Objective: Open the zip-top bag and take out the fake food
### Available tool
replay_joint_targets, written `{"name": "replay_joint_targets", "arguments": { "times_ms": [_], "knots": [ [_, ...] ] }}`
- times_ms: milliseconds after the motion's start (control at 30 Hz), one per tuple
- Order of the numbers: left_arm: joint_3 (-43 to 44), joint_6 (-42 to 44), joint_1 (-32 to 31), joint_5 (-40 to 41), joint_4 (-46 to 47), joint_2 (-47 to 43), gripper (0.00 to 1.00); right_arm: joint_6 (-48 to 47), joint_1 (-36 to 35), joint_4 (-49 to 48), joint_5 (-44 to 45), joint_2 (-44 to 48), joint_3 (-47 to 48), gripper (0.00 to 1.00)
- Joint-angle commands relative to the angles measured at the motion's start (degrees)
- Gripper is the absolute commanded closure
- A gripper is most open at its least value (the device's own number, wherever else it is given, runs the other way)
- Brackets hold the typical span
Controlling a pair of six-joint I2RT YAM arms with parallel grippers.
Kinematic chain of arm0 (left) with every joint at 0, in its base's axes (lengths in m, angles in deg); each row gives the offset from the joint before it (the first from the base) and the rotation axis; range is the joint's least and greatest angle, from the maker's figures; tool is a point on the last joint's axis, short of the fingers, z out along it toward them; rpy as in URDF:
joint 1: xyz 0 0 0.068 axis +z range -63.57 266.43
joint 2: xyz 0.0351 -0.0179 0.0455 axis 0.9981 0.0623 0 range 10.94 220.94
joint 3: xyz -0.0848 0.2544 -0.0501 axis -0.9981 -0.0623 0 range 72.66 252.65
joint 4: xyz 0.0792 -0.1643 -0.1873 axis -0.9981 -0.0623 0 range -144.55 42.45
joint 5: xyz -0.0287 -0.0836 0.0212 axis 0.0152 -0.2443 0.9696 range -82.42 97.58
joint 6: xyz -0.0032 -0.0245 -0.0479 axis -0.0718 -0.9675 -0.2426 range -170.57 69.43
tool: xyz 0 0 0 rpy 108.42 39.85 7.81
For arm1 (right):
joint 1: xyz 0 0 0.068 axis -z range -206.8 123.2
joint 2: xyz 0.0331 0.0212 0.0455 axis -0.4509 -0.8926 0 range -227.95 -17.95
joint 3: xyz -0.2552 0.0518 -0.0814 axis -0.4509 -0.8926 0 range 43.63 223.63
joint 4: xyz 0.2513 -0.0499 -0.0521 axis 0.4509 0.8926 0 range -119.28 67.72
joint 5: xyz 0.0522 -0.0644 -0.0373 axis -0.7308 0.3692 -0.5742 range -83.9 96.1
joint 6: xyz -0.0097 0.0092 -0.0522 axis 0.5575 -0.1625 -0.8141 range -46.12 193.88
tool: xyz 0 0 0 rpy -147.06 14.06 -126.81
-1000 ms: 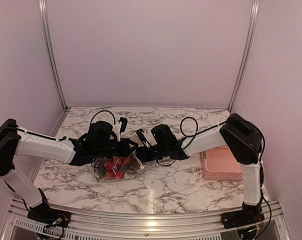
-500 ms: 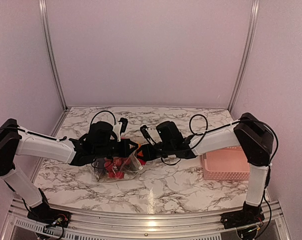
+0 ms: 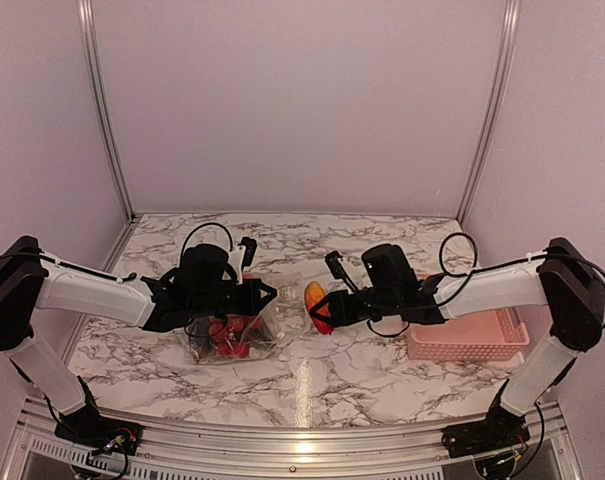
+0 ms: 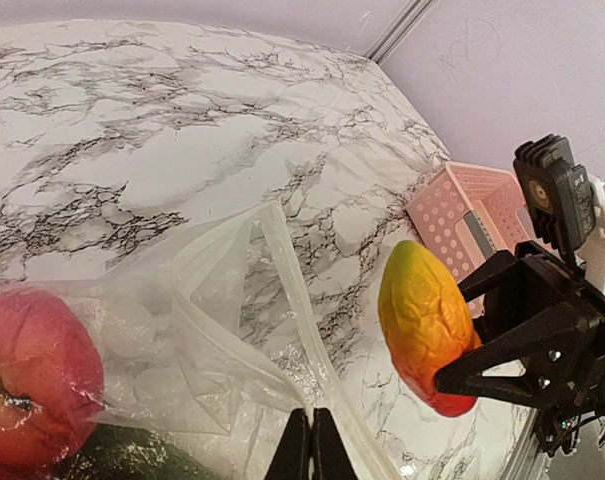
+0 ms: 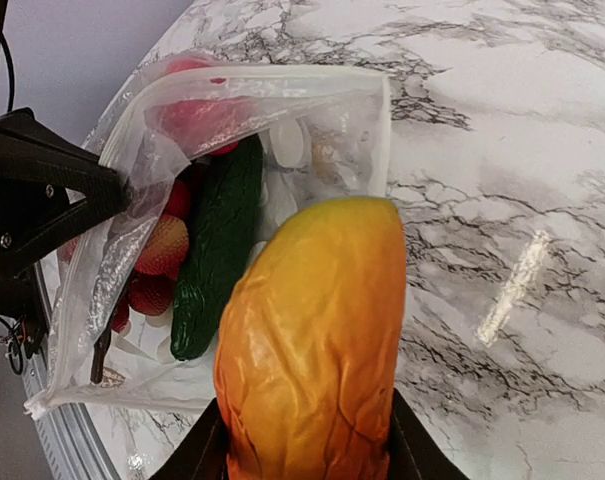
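The right gripper [image 3: 325,310], part-closed on a toy mango [image 4: 422,325] clear of the zip-top bag [image 5: 322,110], whose rim the left gripper [image 4: 310,450] pinches shut-jawed on the table [image 3: 362,380]; the mango may slip free.

Zip-top bag [image 3: 267,325] on bench [image 3: 362,375], fake food [image 3: 230,335] inside. Mango [image 3: 313,296] in right gripper [image 3: 322,308] at bag's 3 o'clock, basket [image 3: 462,340] beyond, same direction.
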Motion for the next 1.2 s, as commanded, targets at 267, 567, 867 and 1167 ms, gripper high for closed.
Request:
{"name": "replay_joint_targets", "arguments": {
  "times_ms": [267, 567, 867, 1167],
  "knots": [
    [2.9, 0.2, 0.5, -2.2, 0.3, 3.4, 1.0, -4.7, 13.1, 22.4, 9.5, 27.3, -6.0, 0.66],
    [3.8, -0.1, 0.8, -3.4, 0.6, 4.9, 1.0, -9.4, 28.9, 32.6, 13.5, 34.4, -7.4, 0.67],
    [4.4, -0.4, 1.0, -4.4, 0.7, 5.7, 1.0, -8.9, 31.7, 28.0, 11.8, 27.7, -11.5, 0.69],
    [4.4, -0.6, 1.3, -4.8, 0.7, 5.7, 1.0, -9.6, 32.3, 20.1, 10.4, 17.8, -12.2, 0.65]
  ]
}}
